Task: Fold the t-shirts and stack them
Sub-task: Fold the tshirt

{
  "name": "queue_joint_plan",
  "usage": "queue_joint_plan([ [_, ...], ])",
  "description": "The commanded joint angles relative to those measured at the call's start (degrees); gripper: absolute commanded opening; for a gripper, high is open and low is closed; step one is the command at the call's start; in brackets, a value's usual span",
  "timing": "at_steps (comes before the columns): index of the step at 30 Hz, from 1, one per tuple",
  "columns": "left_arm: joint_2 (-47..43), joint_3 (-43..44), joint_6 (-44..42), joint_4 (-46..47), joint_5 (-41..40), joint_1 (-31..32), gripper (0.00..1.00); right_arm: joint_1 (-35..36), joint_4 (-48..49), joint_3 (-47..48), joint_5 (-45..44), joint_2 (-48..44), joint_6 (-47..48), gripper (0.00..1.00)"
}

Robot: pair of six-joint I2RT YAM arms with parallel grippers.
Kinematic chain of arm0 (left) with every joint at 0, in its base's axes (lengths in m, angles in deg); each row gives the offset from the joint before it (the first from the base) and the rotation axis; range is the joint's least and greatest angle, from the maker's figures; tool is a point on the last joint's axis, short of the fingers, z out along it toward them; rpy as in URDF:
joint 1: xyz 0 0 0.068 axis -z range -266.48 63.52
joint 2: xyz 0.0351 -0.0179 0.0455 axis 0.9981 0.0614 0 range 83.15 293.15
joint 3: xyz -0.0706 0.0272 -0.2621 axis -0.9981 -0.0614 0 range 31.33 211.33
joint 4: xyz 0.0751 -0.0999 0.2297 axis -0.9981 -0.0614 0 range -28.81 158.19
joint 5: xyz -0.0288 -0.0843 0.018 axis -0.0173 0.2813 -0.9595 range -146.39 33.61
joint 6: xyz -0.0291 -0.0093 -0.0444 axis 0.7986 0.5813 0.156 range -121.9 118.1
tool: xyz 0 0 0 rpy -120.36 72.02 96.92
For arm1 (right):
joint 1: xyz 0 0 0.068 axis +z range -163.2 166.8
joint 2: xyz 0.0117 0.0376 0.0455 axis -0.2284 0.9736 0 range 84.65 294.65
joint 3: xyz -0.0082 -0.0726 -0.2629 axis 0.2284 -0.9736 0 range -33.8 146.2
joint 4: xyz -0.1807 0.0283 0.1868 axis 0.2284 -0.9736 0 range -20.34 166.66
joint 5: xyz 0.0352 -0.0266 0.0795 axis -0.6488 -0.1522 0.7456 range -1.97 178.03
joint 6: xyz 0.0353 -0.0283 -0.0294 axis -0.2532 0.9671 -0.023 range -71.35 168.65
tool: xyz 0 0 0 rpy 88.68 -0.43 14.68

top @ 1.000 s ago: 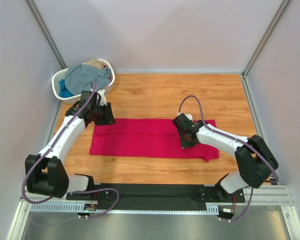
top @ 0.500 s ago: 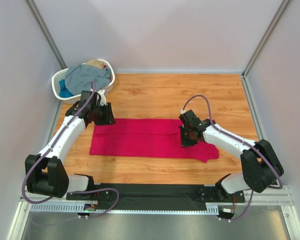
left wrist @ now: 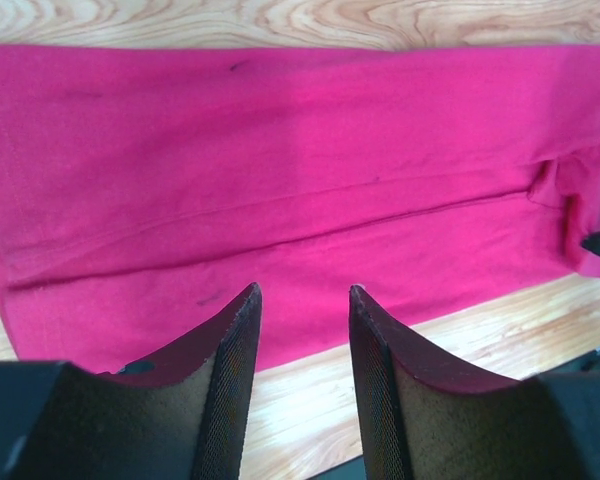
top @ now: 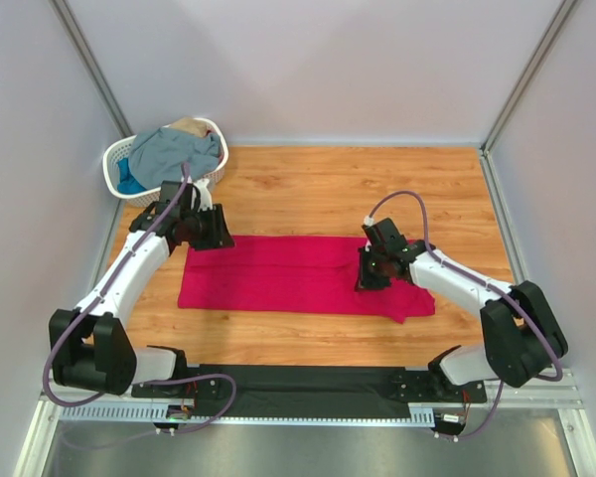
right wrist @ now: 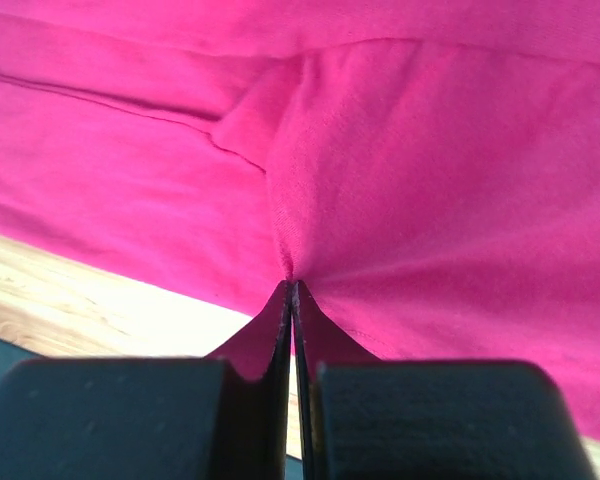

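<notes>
The crimson-pink t-shirt (top: 278, 273) lies folded into a long strip across the wooden table. My left gripper (top: 211, 238) hovers over the strip's far left corner, open, with nothing between its fingers. In the left wrist view the cloth (left wrist: 280, 180) spreads beyond the open gripper (left wrist: 302, 290). My right gripper (top: 368, 281) is on the strip's right part, shut on a pinch of the crimson cloth (right wrist: 430, 150), which puckers at the tips of the gripper (right wrist: 291, 283). A grey-blue t-shirt (top: 174, 151), a bright blue one (top: 129, 184) and a tan one (top: 187, 125) are piled in the basket.
The white lattice basket (top: 114, 159) stands at the far left corner, close behind my left arm. Grey walls close the table on three sides. A black rail (top: 298, 383) runs along the near edge between the arm bases.
My right gripper has shifted a little to the left, still pinching the crimson cloth. The left arm has stayed in place, its jaws a touch wider.
</notes>
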Motion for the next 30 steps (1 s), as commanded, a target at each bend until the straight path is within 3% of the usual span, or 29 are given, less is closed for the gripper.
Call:
queue_joint_plan([
  [1, -3.5, -1.1, 1.9, 1.4, 2.5, 0.3, 0.48, -0.1, 4.6, -2.1, 4.7, -1.1, -2.6, 0.0],
  [4, -4.6, -2.6, 2.7, 2.1, 3.0, 0.6, 0.5, -0.1, 3.1, -2.5, 0.6, -3.1, -3.0, 0.01],
  [7, -5.0, -3.6, 3.2, 2.4, 4.3, 1.6, 0.5, -0.1, -6.1, 1.0, -10.5, -4.7, -5.2, 0.27],
  [11, -6.2, -4.8, 4.1, 3.1, 4.0, 5.5, 0.5, -0.2, -17.8, 2.7, -17.9, -9.0, -15.6, 0.43],
  [20, -10.1, -6.2, 3.6, 2.8, 5.0, 8.6, 0.51, -0.2, -28.1, -5.3, -23.6, -21.2, -35.0, 0.47],
  [30, -11.4, -9.1, 2.7, 3.9, 6.8, 8.6, 0.5, -0.3, -21.8, -11.3, -22.8, -21.2, -39.8, 0.47],
])
